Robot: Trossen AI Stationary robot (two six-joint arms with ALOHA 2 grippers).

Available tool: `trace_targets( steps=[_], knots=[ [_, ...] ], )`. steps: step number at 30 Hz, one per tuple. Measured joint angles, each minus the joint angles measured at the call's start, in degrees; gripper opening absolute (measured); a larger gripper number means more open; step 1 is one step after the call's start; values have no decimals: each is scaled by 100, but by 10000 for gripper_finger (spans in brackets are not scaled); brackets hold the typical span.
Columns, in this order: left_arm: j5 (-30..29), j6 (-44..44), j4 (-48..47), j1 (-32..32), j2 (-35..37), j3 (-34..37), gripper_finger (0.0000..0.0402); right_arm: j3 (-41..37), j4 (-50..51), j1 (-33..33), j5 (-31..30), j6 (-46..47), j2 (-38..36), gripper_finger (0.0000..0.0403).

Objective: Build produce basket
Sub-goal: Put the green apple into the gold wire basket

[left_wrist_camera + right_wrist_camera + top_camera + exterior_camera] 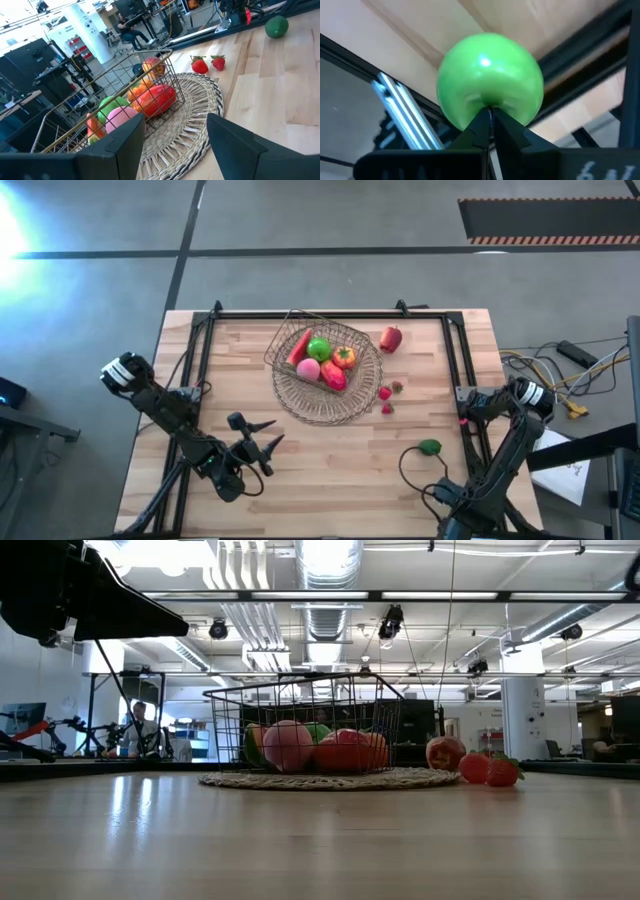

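Left side of the table: the left gripper (262, 448) hovers above bare wood with its jaws part open and nothing between them, aimed toward the basket (352, 340), probably waiting its turn.

Centre: the basket sits on a round woven tray (300, 408) toward the table's far edge, which likely serves as its marked place. It already contains a pink piece (308, 369), a bright green apple (318, 348), an orange piece (344, 358) and a red piece (333, 377), packed together against the wire walls.

Just right of the basket: a red apple (390, 338) lies on the table beside the tray's far rim, and three small red strawberries (386, 393) lie close to its right rim; all are still outside the basket.

Right side, near the table's front: a green ball-shaped fruit (490, 82) hangs from the right gripper, well apart from the basket. The right gripper (490, 120) has its fingertips clenched together against this fruit's near face. They meet at a point and do not wrap around it, but hold it by its thin stem.
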State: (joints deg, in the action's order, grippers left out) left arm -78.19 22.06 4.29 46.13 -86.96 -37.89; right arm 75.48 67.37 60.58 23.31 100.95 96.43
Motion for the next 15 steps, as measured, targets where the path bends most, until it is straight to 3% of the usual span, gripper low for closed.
trace_targets(
  steps=[8,15],
  knots=[
    [2,-4,91,2,0,0,199,357,-13,-544,-1024,-547,-283,9],
    [13,8,132,2,0,-2,199,1140,-20,-1619,-2022,-2903,-259,9]
  ],
)
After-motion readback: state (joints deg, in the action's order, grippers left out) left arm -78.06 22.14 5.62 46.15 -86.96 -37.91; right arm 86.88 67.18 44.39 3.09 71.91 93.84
